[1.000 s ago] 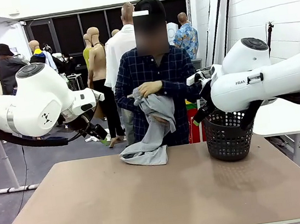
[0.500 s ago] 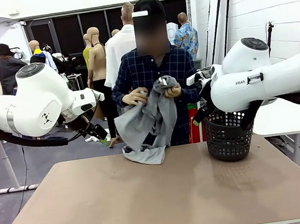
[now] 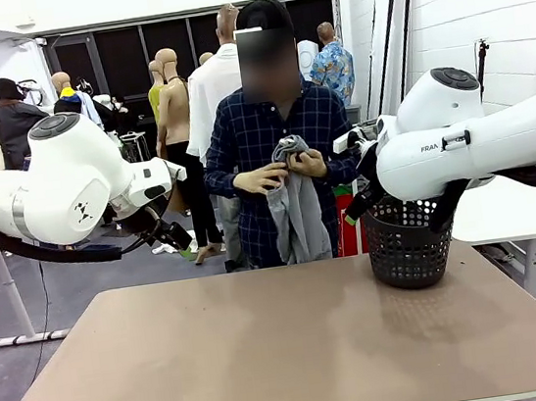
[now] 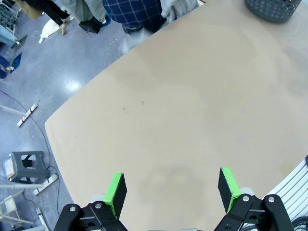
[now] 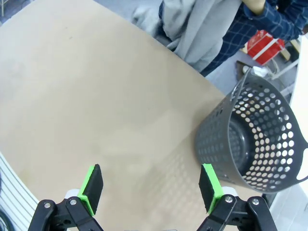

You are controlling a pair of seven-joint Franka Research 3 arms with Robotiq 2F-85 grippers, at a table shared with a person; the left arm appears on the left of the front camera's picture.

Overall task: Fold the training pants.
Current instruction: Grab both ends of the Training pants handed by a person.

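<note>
A person at the far side of the table holds the light grey training pants point(image 3: 299, 218) bunched in both hands at chest height. The pants hang down off the table and also appear in the left wrist view point(image 4: 181, 6) and the right wrist view point(image 5: 198, 30). My left gripper point(image 4: 171, 188) hovers open high over the bare table point(image 4: 183, 110), its green pads point(image 4: 115, 191) wide apart. My right gripper point(image 5: 151, 186) is likewise open above the table, beside the basket. Both arms are raised at the sides in the front view, well short of the pants.
A dark grey perforated laundry basket point(image 3: 410, 243) stands on the table's far right corner, close to my right gripper point(image 5: 257, 144). The tan tabletop point(image 3: 268, 349) is bare. Mannequins stand behind the person, and a stool point(image 4: 26, 166) sits on the floor.
The person has lifted the pants off the table's far edge and gathered them up in front of the chest. Neither arm has moved.
</note>
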